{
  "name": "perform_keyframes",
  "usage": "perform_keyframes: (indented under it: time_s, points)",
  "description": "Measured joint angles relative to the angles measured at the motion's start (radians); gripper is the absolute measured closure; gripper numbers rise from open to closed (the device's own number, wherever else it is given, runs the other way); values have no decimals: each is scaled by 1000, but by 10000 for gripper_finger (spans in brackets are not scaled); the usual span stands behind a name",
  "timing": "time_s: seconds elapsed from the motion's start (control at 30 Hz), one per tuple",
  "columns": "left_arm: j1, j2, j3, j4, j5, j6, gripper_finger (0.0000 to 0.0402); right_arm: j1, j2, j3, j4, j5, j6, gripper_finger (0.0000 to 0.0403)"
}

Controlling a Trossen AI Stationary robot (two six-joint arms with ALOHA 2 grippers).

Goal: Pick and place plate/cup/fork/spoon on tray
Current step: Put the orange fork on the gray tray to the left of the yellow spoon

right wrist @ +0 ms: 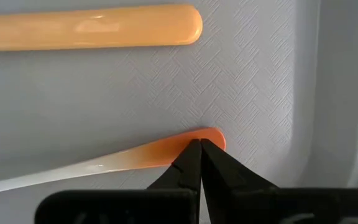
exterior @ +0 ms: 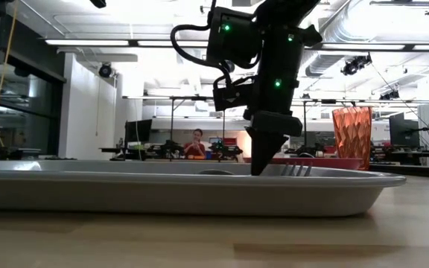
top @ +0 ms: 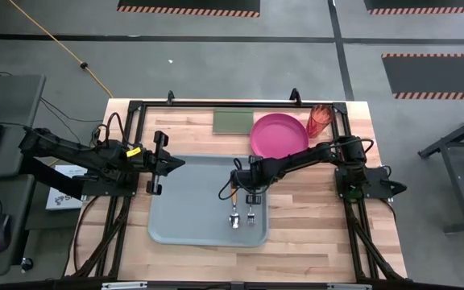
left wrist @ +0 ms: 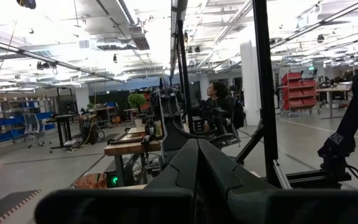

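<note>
The tray (top: 184, 213) lies on the tabletop (top: 312, 234), toward its left and near edges. The spoon (top: 234, 211) and the fork (top: 250, 211) lie side by side in the tray's right part, close to its right rim, metal ends toward the near edge. The right end effector (top: 249, 196) is down over the far end of the fork's handle; in the right wrist view its fingers (right wrist: 199, 163) are pressed together at the tip of the handle, though whether they actually pinch it cannot be told. The spoon's orange-yellow handle (right wrist: 89, 27) lies apart from it on the tray floor. The plate (top: 279, 134) rests on the tabletop beyond the tray's far right corner, and the cup (top: 319, 121) stands upright just right of the plate, near the far edge. The left end effector (top: 158, 163) waits at the tray's far left corner, its fingers closed.
</note>
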State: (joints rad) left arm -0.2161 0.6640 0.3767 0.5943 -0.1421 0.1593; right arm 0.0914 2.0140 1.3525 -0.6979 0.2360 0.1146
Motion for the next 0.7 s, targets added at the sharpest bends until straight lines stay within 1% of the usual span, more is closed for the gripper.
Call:
perform_keyframes:
  time_s: [0.3,0.7]
  points:
    - [0,0,0,-4,0,0,401,0,0,0,-24,1,26,403]
    - [0,0,0,-3,0,0,401,0,-1,0,-26,1,16,403]
